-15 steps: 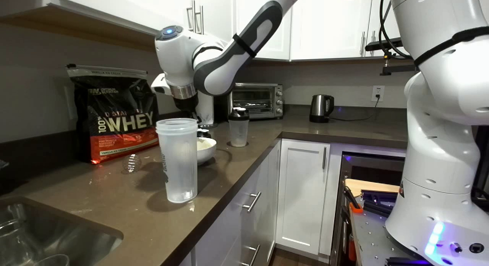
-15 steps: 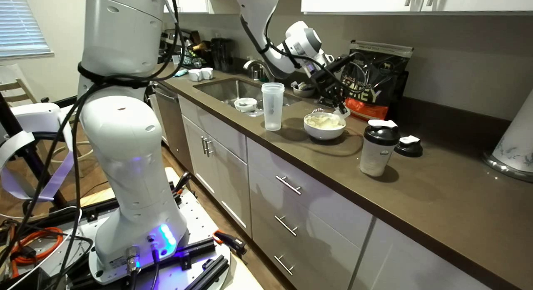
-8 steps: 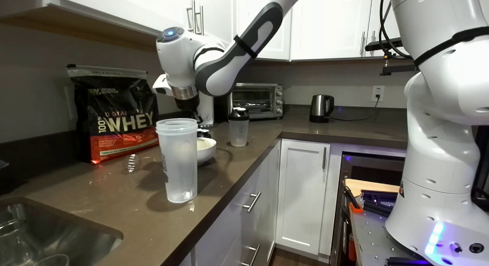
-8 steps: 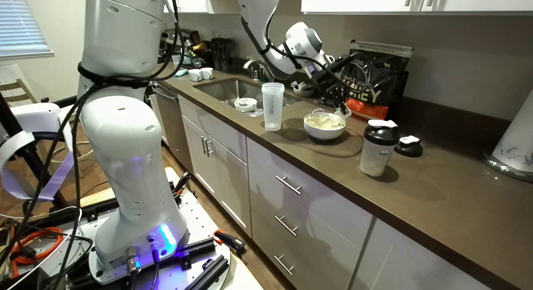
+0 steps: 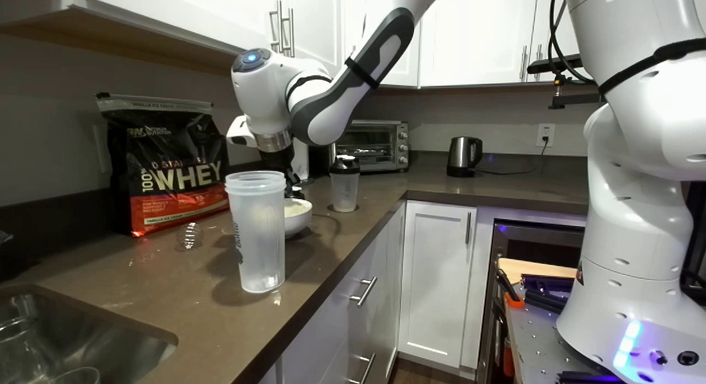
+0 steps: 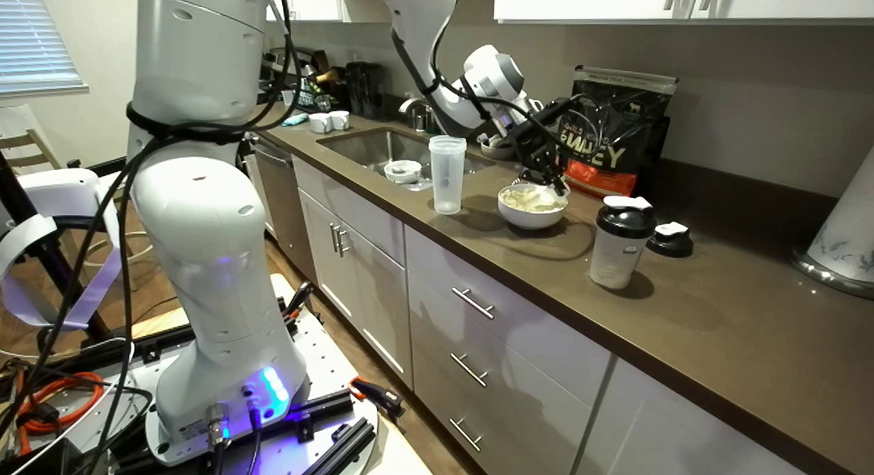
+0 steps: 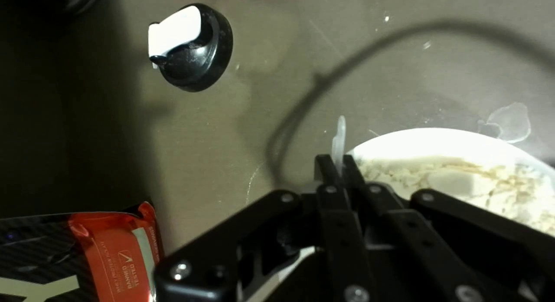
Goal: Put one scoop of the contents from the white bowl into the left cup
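Note:
The white bowl (image 6: 532,220) stands on the counter and holds pale powder; it also shows in an exterior view (image 5: 298,224) and at the right of the wrist view (image 7: 433,142). The left cup, a tall frosted tumbler (image 6: 447,178), stands upright beside the bowl, and also shows in an exterior view (image 5: 258,240). My gripper (image 7: 339,165) is shut on the thin translucent handle of the scoop (image 7: 340,137). In an exterior view the gripper (image 6: 554,181) is low at the bowl's rear rim. The scoop's head is mostly hidden, and I cannot tell whether it touches the powder.
A smaller clear shaker with a black lid (image 6: 618,246) and a loose black lid (image 7: 195,50) stand beyond the bowl. A black and red whey bag (image 5: 168,169) stands against the wall. A wire ball (image 5: 190,236) lies near the sink (image 5: 160,326). The counter's front edge (image 5: 336,251) is close.
My gripper has hardly moved with the scoop, and is still at the bowl's rim. The bowl and the cups have not moved.

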Controlling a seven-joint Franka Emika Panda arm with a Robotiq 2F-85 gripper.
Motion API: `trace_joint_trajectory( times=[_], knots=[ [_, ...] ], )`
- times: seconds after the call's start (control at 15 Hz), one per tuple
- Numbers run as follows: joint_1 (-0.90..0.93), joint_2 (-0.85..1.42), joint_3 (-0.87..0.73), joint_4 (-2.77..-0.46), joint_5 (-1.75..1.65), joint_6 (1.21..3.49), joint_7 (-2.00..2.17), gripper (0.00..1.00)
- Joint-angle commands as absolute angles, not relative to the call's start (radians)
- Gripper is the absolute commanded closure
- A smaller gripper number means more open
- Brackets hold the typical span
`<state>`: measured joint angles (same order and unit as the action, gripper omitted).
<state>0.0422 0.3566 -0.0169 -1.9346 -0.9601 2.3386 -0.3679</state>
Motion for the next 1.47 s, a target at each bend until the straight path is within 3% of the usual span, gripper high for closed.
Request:
trace_joint_trajectory(
  times=[0.0,1.4],
  knots=[
    [0.035,0.318,-0.019,-1.996,-1.050,2.380,-0.328,0.99],
    [0.029,0.275,0.021,-2.037,-0.925,2.335,-0.432,0.99]
  ],
)
